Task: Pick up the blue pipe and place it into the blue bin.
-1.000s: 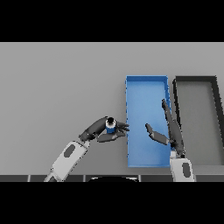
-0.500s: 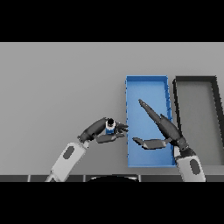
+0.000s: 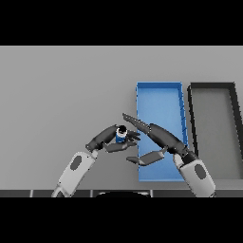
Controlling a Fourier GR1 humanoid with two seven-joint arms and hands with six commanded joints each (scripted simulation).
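The blue pipe (image 3: 121, 134) is a short blue cylinder with a dark end, held upright just left of the blue bin (image 3: 159, 97). My left hand (image 3: 105, 138) is curled round it, fingers on both sides. My right hand (image 3: 156, 137) reaches in from the lower right over the bin's left wall, fingers straight and pointing left toward the pipe, thumb spread below. Its fingertips end close to the pipe; I cannot tell whether they touch it.
A black bin (image 3: 231, 92) stands right of the blue bin, side by side with it. Grey table (image 3: 61, 90) stretches to the left and to the back.
My right hand has swung left from over the blue bin's right side to its left wall, close to the pipe. The left hand and the pipe have stayed nearly still.
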